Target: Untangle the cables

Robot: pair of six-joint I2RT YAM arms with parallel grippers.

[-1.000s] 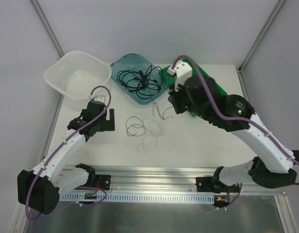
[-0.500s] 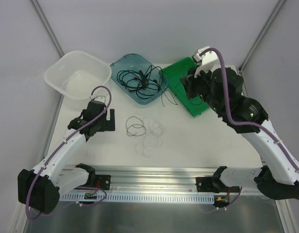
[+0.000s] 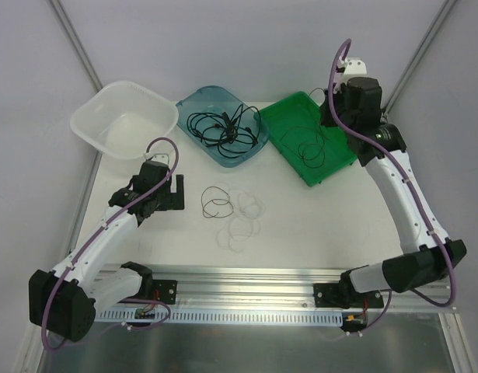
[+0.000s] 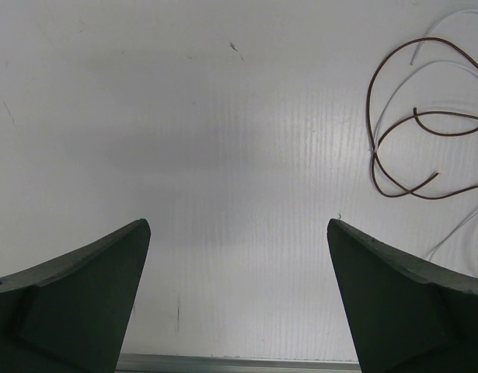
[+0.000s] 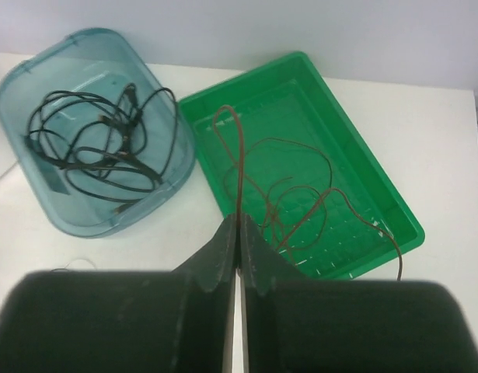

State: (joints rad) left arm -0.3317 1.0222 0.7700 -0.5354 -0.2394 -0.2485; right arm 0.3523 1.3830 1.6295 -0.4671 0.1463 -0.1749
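Overhead and downward wrist views — cables [image 3: 223, 128] shared

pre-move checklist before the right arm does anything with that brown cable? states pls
1. Right claw shut on the brown cable: ok.
2. Cable's slack over the green tray: ok, its loops lie on the tray floor.
3. Whole cable inside the tray: cannot tell, one strand runs out of sight behind the claw.
4. Brown cable apart from the black cables in the blue tub: ok.
5. Left claw open, holding nothing, over bare table: ok.
6. Brown coil on the table free of the pale cords: not ok, they overlap.
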